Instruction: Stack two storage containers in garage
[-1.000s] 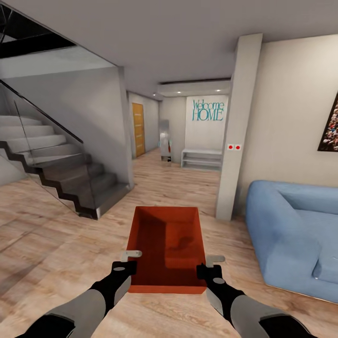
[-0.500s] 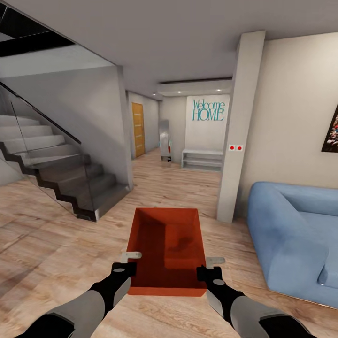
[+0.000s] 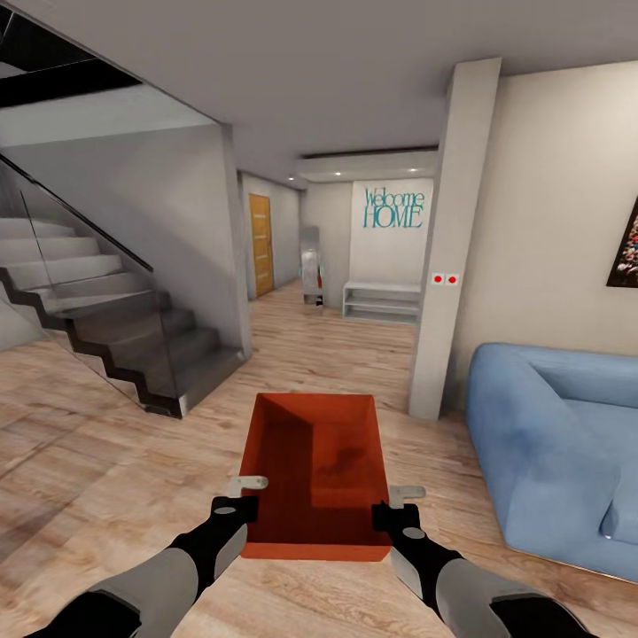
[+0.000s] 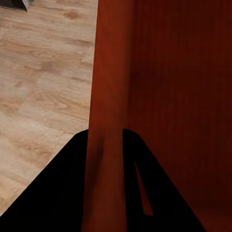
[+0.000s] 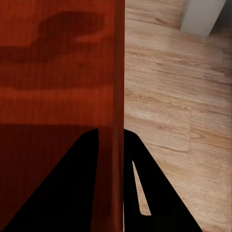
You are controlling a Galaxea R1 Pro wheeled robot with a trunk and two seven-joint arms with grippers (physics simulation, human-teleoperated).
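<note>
Both pincers hold the bin (image 3: 316, 474): left pincer (image 3: 248, 483) clamps its left wall, right pincer (image 3: 406, 493) its right wall. Bin hangs above the wood floor (image 3: 80, 461), left of the sofa (image 3: 554, 443), long axis pointing toward the hallway ahead.

We see one orange-red storage container (image 3: 315, 474), lidless and empty, held level above the wood-plank flooring (image 3: 97, 461).
</note>
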